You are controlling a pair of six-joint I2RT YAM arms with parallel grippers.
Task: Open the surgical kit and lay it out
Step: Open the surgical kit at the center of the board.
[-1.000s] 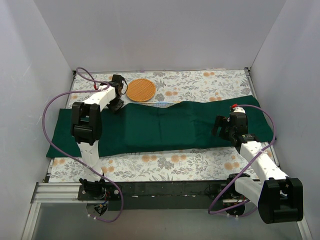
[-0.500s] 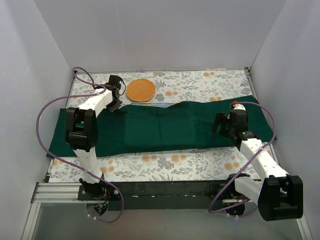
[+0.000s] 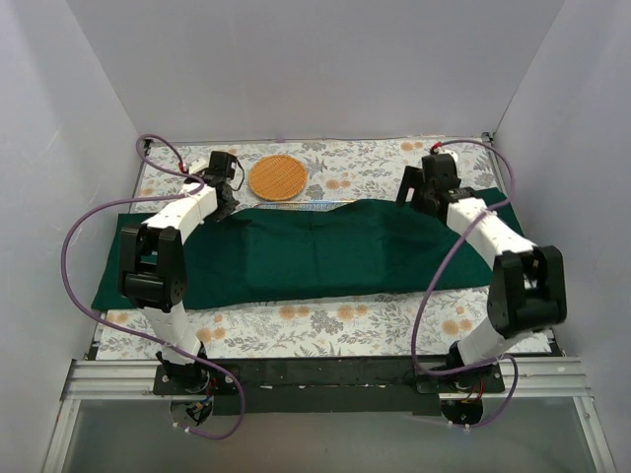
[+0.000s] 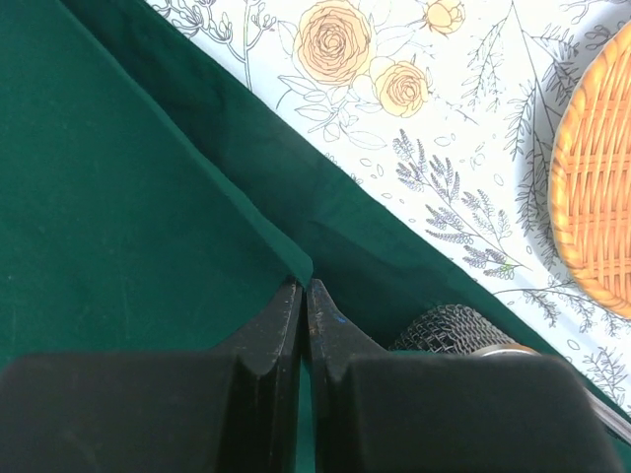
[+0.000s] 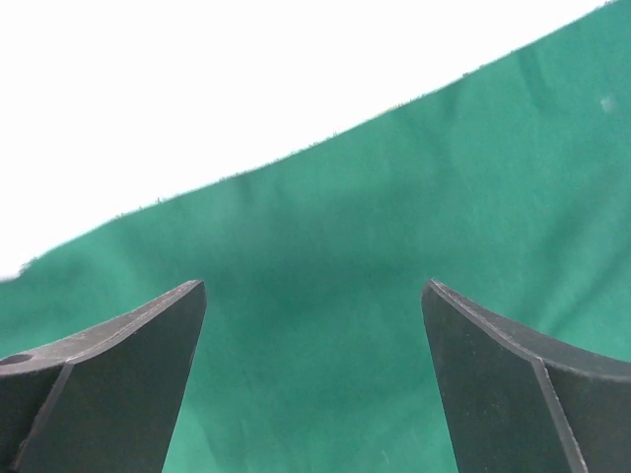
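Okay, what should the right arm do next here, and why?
Probably lower the right claw and close it on the cloth's far edge. It is open over that edge, while the left claw is shut on the cloth's fold, so the two could then peel the flap open together.

basket (image 3: 277,177): round, woven, orange, far-left | tablecloth (image 3: 394,320): floral print

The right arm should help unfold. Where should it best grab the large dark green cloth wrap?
Pinch the far right hem of the large dark green cloth wrap, probably from above: it lies thin and flat just ahead of the open right gripper.
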